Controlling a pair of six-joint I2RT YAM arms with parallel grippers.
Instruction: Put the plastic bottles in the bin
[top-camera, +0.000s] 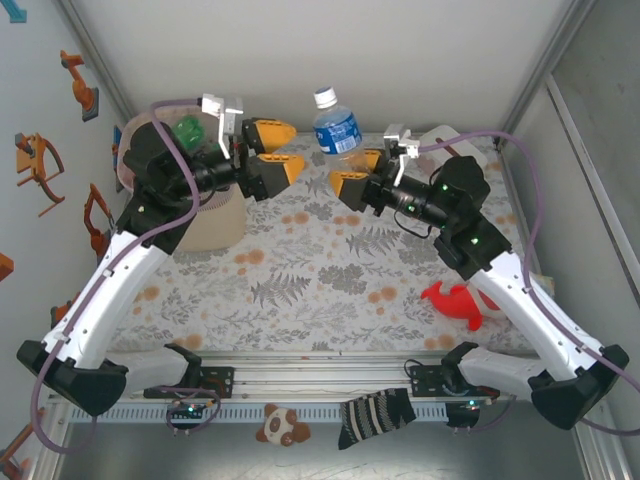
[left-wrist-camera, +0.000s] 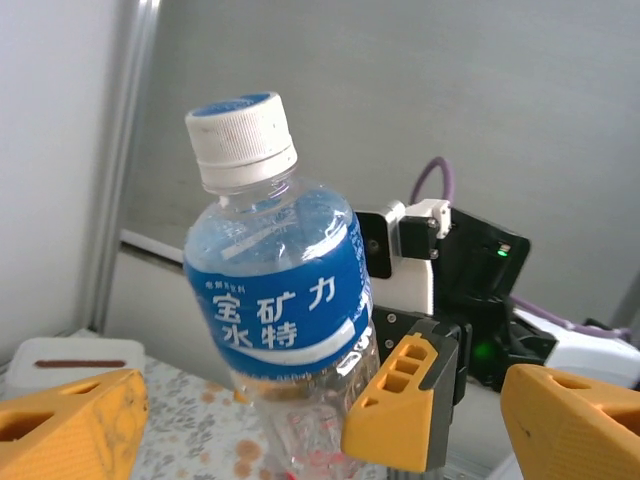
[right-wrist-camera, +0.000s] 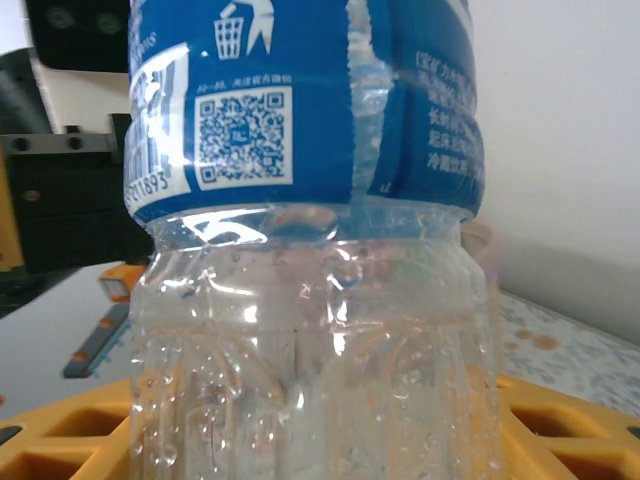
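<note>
Fig.: hand-over stage of bottle disposal. The right gripper (top-camera: 349, 169) is clamped on the lower body of a plastic bottle (top-camera: 337, 128), which it holds cap-up & slightly tilted in the air over the table's far centre. The right wrist view shows the clear wall seated between the yellow fingers (right-wrist-camera: 570, 440). The left gripper (top-camera: 295, 147) is released, jaws spread wide w/ nothing gripped. It faces the bottle from just beside it, apparently w/o contact. The bin (top-camera: 215, 228) stands far left behind the left arm, w/ a green bottle (top-camera: 187, 130) in its mouth. Judged step: transfer right→left, since the bin is on the left arm's side. The next move prob. calls for the left jaws to close on the labelled mid-body, above the right fingers, before the right lets go, then a swing left over the rim. Materials: bottle = thin clear plastic, dented & crinkled below the label, droplets inside, seemingly near-empty, so likely light & easily squashed. Its label is a glossy blue wrap w/ white characters, and its whitish ridged screw cap (left-wrist-camera: 243, 140) is on. Bin = smooth cream plastic w/ rounded corners & a pinkish liner (top-camera: 121, 160) at the rim. Tablecloth (top-camera: 300, 260) = matte, fern & flower print.
</note>
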